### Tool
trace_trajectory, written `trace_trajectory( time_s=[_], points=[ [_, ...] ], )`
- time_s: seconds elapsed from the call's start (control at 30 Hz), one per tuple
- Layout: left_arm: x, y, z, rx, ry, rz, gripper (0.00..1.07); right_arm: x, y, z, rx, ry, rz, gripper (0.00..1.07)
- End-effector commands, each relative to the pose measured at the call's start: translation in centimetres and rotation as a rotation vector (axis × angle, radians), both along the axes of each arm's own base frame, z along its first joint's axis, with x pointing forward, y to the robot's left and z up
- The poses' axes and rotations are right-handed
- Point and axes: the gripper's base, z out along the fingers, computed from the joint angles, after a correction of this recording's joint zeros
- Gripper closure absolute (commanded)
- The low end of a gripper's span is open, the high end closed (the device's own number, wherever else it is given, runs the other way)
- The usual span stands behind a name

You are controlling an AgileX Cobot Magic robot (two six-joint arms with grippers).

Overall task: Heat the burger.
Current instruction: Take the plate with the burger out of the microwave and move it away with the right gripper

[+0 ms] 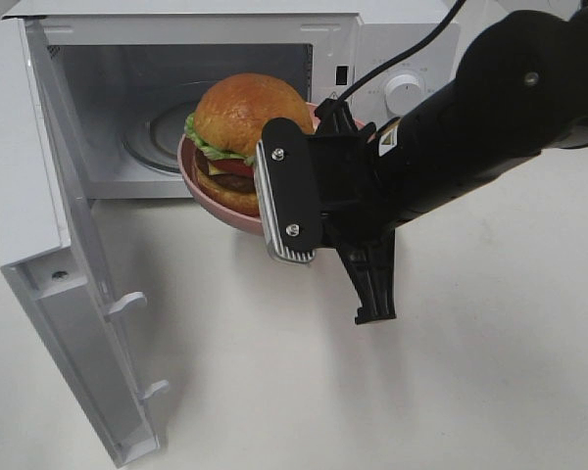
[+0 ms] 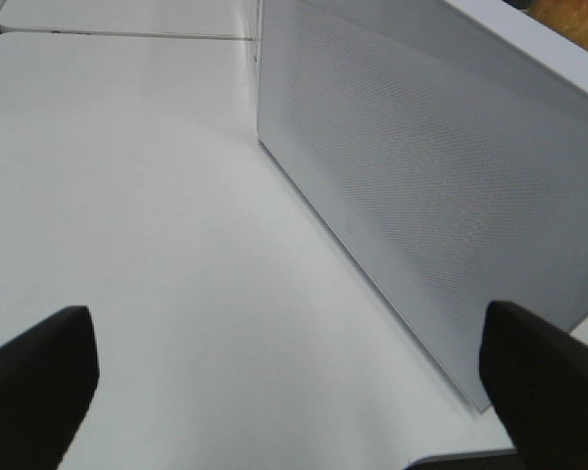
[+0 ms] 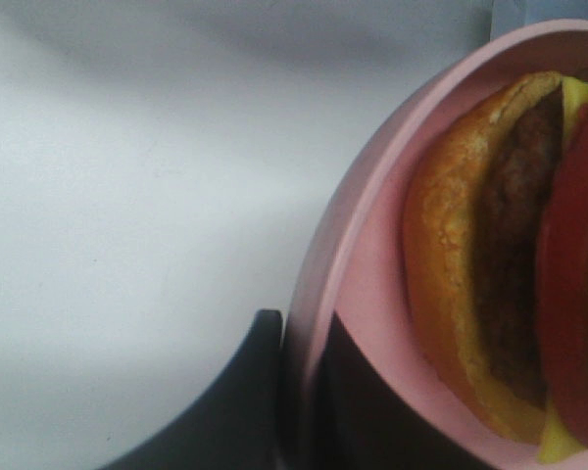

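The burger (image 1: 245, 113), with a glossy brown bun, green lettuce and dark filling, sits on a pink plate (image 1: 201, 191) held in the air at the mouth of the open microwave (image 1: 392, 49). My right gripper (image 1: 292, 211) is shut on the plate's near rim. In the right wrist view its fingers pinch the plate's rim (image 3: 318, 264) from both sides at the right gripper (image 3: 299, 392), with the burger (image 3: 480, 284) close behind. My left gripper (image 2: 292, 392) is open with nothing between its fingers, low over the table beside the microwave door (image 2: 421, 186).
The microwave door (image 1: 49, 196) swings wide open to the left, reaching toward the table's front. A glass turntable (image 1: 162, 132) lies inside the cavity. A control knob (image 1: 404, 90) is on the right panel. A black cable (image 1: 412, 49) runs over the microwave.
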Motion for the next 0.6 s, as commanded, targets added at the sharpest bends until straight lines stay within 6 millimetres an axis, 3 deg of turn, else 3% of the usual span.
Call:
trace_trajectory(
  time_s=[0.03, 0.6],
  points=[
    [-0.2, 0.0, 0.1, -0.007, -0.028, 0.000, 0.09, -0.8, -1.0, 1.4, 0.045, -0.074, -0.014, 1.07],
    [-0.2, 0.0, 0.1, -0.007, -0.028, 0.000, 0.09, -5.7, -5.2, 1.7, 0.024, -0.104, 0.001, 1.07]
  ],
)
